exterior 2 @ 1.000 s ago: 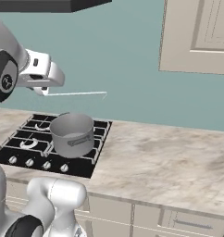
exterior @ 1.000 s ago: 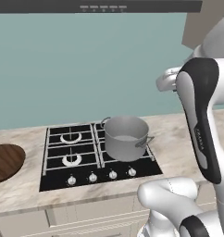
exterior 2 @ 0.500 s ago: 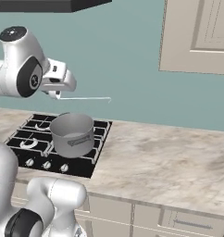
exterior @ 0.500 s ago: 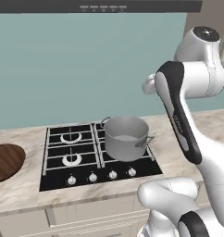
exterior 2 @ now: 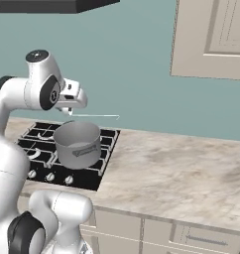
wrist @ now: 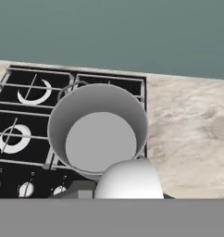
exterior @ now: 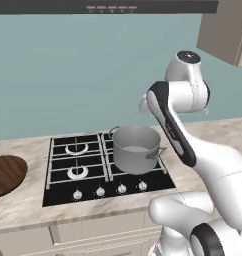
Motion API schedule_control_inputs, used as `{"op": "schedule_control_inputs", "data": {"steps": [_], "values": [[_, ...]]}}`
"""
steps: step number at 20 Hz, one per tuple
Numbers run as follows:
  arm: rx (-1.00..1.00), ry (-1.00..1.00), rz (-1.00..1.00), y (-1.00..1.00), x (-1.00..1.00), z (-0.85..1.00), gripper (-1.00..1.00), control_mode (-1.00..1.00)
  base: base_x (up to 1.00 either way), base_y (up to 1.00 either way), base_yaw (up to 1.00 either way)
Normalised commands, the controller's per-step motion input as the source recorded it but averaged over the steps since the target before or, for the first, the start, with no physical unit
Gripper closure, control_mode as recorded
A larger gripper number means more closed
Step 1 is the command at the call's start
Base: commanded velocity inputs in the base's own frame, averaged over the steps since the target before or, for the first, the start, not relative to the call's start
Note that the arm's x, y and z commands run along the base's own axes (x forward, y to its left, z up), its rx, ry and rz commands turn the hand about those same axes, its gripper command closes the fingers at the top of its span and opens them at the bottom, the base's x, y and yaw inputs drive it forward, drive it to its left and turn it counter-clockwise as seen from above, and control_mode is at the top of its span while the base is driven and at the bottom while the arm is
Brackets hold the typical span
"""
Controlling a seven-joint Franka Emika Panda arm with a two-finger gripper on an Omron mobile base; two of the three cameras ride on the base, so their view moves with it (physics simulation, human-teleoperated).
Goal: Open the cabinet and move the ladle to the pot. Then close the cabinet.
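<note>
Clamped on the ladle (exterior 2: 94, 116), our gripper (exterior 2: 72, 110) has swung back over the pot (exterior 2: 77, 144), bowl near the rim at 5 o'clock; we judge the drop comes next; the cabinet (exterior 2: 211, 39) waits outside the hand view.

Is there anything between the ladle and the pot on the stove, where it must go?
Nothing visible stands between them. The white ladle hangs in the air near the round grey metal pot, which has no lid and is empty inside.

No readable text, label or number shows anywhere.
</note>
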Motion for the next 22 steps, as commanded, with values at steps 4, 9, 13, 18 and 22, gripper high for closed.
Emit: {"op": "schedule_control_inputs", "data": {"steps": [4, 9, 13, 18, 22], "values": [[0.0, 0.06, 0.0, 0.42, 0.48, -0.39, 1.0, -1.0, 0.0, 0.0, 0.0], [0.0, 0.04, 0.0, 0.28, 0.4, -0.47, 1.0, -1.0, 0.0, 0.0, 0.0], [0.0, 0.0, 0.0, 0.0, 0.21, -0.44, 1.0, -1.0, 0.0, 0.0, 0.0], [0.0, 0.0, 0.0, -0.01, 0.13, -0.47, 1.0, -1.0, 0.0, 0.0, 0.0], [0.0, 0.0, 0.0, -0.02, 0.14, -0.51, 1.0, -1.0, 0.0, 0.0, 0.0]]}}
